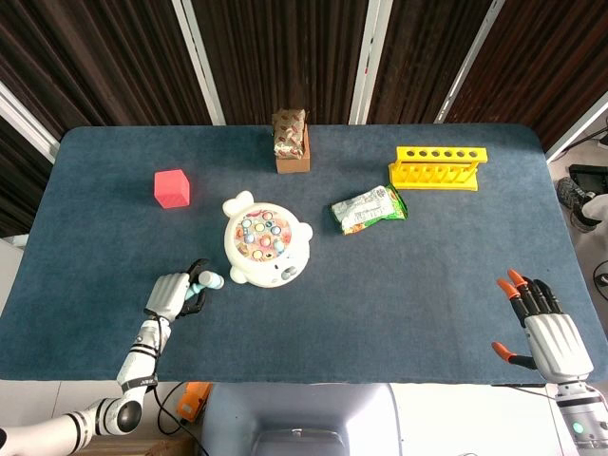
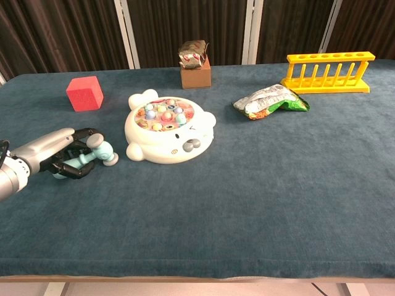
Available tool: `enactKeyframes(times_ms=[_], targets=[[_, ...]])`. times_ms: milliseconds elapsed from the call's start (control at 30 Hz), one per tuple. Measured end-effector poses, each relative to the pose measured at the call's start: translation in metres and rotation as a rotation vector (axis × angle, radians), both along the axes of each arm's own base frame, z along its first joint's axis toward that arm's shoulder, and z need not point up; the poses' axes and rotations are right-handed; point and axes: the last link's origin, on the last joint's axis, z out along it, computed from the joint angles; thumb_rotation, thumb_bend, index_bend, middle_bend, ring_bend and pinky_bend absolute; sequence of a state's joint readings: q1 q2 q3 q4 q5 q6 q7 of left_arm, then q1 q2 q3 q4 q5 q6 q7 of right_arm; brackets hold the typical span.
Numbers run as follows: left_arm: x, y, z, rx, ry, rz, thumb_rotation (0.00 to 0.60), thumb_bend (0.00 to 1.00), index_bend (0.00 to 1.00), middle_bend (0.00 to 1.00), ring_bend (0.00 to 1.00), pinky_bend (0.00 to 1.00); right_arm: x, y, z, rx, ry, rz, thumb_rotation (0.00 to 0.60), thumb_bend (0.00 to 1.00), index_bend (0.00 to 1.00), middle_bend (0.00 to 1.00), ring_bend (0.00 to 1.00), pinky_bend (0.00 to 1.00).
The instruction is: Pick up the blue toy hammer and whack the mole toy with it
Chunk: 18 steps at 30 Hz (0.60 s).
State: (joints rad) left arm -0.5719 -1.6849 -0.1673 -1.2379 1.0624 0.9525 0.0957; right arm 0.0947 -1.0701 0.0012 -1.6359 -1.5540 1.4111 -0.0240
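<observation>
Left hand (image 2: 58, 154), low at the frame's left, opens around the blue toy hammer's handle, seemingly just clear of the table, beside the mole toy (image 2: 168, 129). Open the fingers wider before drawing back. Right hand (image 1: 543, 325) hangs released, fingers spread.

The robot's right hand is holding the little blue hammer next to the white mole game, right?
Not quite: it is the left hand that is at the blue hammer, beside the white mole game. The chest view shows its fingers opening around the handle. The right hand holds nothing, at the table's other end in the head view.
</observation>
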Motion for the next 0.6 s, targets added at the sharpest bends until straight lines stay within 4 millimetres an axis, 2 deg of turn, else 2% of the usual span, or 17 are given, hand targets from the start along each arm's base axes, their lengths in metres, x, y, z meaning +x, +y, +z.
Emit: enactKeyframes(times_ms=[133, 600], targets=[[0.001, 0.000, 0.001, 0.002, -0.004, -0.010, 0.600, 0.45, 0.05, 0.12, 0.09, 0.26, 0.000, 0.000, 0.000, -0.001, -0.001, 0.001, 0.600, 0.34, 0.00, 0.00, 0.00, 0.00], [0.007, -0.007, 0.023, 0.067, 0.021, -0.122, 0.600, 0.44, 0.05, 0.05, 0.03, 0.14, 0.001, -0.001, -0.002, 0.002, 0.006, 0.000, 0.600, 0.34, 0.00, 0.00, 0.00, 0.00]])
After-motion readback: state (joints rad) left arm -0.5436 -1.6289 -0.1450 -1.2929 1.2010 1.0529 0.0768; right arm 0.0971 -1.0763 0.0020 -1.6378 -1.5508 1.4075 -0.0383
